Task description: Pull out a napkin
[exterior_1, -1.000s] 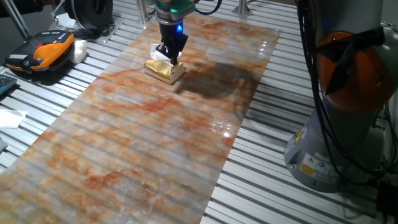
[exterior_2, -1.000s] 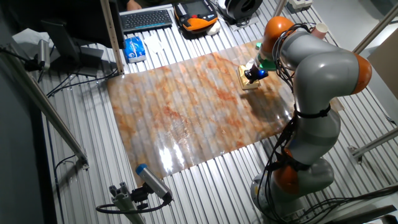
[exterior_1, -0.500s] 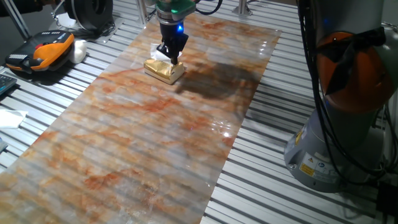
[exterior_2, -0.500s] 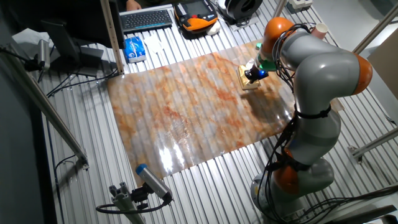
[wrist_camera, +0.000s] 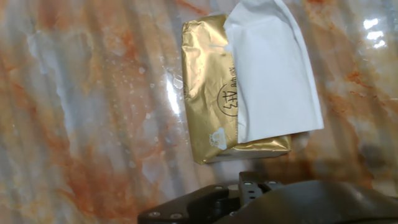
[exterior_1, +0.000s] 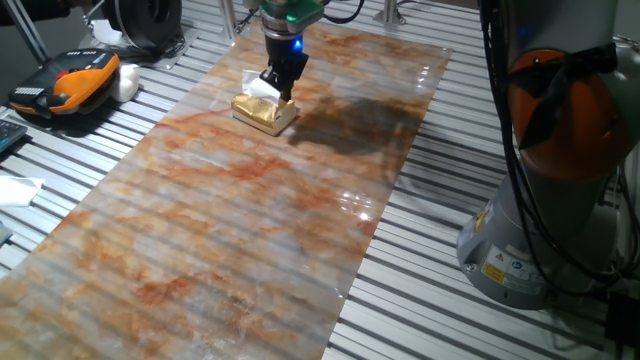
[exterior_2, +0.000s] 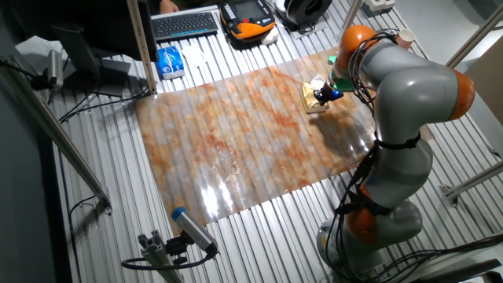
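The small shiny gold napkin box (exterior_1: 265,112) lies at the far end of the marbled sheet (exterior_1: 250,220); it also shows in the other fixed view (exterior_2: 313,101) and the hand view (wrist_camera: 208,99). A white napkin (exterior_1: 261,87) sticks out of the box's top and rises toward the hand. In the hand view the napkin (wrist_camera: 273,74) spreads over the box's right half and runs off the top edge. My gripper (exterior_1: 281,91) hangs just above the box, fingers pinched together beside the napkin. It also shows in the other fixed view (exterior_2: 322,93). The fingers show at the bottom of the hand view.
An orange and black device (exterior_1: 70,80) lies on the slatted table at the left, with a white paper scrap (exterior_1: 18,188) nearer the front. A keyboard (exterior_2: 185,23) and a blue packet (exterior_2: 169,61) lie beyond the sheet. The robot's base (exterior_1: 560,200) stands at the right.
The gripper has shifted slightly right over the box. More of the white napkin now shows beside the fingers. The box has stayed put.
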`<action>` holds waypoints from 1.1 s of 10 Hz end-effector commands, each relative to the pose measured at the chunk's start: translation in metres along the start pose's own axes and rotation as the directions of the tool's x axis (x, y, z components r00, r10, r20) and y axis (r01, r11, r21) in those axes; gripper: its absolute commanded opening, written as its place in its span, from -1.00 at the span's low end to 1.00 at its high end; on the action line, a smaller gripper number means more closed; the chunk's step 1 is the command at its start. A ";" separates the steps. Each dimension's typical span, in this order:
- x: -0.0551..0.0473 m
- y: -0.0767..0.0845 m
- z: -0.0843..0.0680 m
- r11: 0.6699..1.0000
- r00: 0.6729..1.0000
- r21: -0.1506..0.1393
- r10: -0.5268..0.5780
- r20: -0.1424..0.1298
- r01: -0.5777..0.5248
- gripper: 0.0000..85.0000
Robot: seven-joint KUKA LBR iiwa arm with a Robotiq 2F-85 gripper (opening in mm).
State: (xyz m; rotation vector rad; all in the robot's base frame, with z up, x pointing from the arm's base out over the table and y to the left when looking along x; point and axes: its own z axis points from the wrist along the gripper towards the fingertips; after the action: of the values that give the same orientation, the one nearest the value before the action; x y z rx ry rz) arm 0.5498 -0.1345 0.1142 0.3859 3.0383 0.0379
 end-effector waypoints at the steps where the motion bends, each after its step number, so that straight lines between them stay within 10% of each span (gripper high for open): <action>1: 0.000 -0.002 -0.002 1.000 1.000 0.005 0.000 0.001 0.000 -1.00; 11: -0.008 -0.003 -0.004 0.998 0.998 0.044 0.052 0.035 -0.054 -0.60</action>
State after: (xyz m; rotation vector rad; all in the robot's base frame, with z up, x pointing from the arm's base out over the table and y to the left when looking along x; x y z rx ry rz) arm 0.5560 -0.1395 0.1190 0.4672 2.9998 -0.0340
